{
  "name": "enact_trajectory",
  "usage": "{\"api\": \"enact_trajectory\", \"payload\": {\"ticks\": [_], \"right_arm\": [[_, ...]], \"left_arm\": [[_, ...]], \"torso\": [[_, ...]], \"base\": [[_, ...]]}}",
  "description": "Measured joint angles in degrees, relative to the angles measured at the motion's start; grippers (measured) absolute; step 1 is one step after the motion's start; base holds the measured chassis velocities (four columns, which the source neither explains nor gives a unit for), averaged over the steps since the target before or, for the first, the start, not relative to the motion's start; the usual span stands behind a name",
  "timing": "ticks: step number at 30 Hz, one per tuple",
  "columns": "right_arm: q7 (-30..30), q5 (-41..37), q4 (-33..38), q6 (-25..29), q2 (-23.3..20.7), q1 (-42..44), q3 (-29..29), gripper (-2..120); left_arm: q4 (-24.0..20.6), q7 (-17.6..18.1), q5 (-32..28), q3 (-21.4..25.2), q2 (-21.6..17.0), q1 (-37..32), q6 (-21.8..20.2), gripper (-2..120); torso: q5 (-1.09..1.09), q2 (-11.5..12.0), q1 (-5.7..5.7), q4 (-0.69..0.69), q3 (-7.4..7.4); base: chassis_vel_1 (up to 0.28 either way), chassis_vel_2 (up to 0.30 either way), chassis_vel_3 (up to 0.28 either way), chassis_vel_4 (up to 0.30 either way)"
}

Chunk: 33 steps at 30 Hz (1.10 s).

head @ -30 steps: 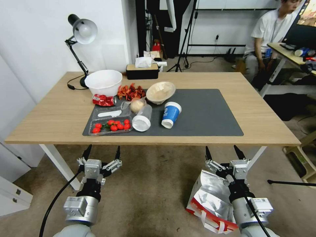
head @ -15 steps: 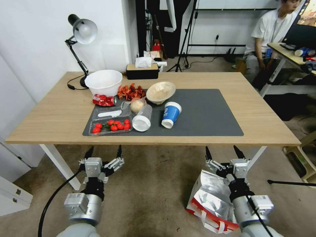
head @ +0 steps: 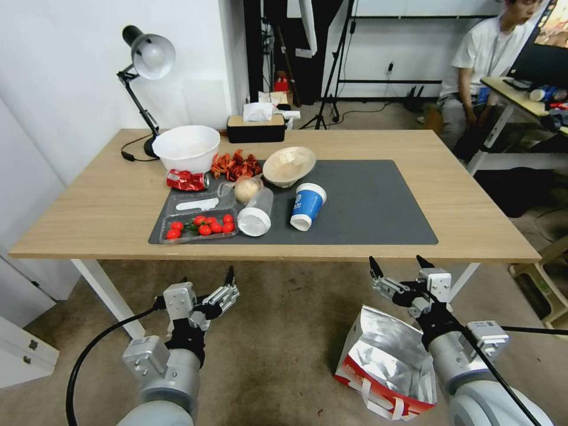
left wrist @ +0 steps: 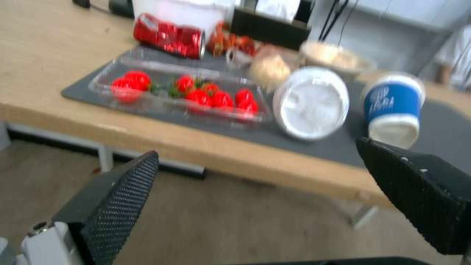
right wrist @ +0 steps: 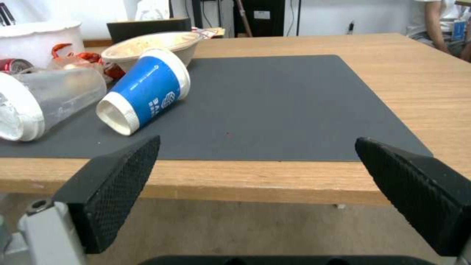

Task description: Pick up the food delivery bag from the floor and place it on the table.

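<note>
food delivery bag [head: 387, 361]: on floor | right end effector [head: 399, 267]: above, released, empty

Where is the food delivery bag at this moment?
In the head view, the food delivery bag stands on the floor on the robot's right, before the table, beneath the open right claw.

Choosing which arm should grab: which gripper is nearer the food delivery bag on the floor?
Right. The right gripper hangs open just above the food delivery bag, near its far edge. The left gripper, also open, is well off to the bag's left, over bare floor.
</note>
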State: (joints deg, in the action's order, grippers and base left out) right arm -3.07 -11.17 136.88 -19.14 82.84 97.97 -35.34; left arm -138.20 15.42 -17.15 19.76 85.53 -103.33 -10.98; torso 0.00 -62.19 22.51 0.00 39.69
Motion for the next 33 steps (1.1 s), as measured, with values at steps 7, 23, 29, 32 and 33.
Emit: {"api": "enact_trajectory", "payload": {"ticks": [7, 23, 29, 32, 33], "right_arm": [[0.1, 0.0, 0.0, 0.6, 0.0, 0.2, 0.0, 100], [0.7, 0.2, 0.0, 2.0, 0.1, 0.9, 0.1, 100], [0.9, 0.3, -0.2, 2.2, 0.4, 1.2, 0.3, 100], [0.9, 0.4, -0.3, 2.2, 0.6, 1.4, 0.4, 100], [0.9, 0.4, -0.4, 2.3, 0.6, 1.4, 0.4, 100]], "left_arm": [[1.4, -1.6, 0.1, 0.2, 0.6, -1.0, 6.0, 100], [0.9, -2.5, 0.9, 1.0, 0.8, -1.5, 6.0, 100], [0.9, -2.7, 1.0, 1.1, 0.8, -1.7, 6.0, 100], [0.9, -2.8, 1.0, 1.1, 0.7, -1.7, 6.0, 100], [0.9, -2.8, 1.0, 1.1, 0.7, -1.8, 6.0, 100]], "torso": [[0.00, 0.2, -0.13, 0.00, -0.13], [0.00, 4.8, -2.12, 0.00, -2.63], [0.00, 6.4, -2.85, 0.00, -3.55], [0.00, 7.2, -3.17, -0.01, -4.01], [0.01, 7.5, -3.31, 0.00, -4.21]], "base": [[0.000, 0.000, 0.000, 0.000], [0.000, 0.000, 0.000, 0.000], [0.000, 0.000, 0.000, 0.000], [0.000, 0.000, 0.000, 0.000], [0.000, 0.000, 0.000, 0.000]]}}
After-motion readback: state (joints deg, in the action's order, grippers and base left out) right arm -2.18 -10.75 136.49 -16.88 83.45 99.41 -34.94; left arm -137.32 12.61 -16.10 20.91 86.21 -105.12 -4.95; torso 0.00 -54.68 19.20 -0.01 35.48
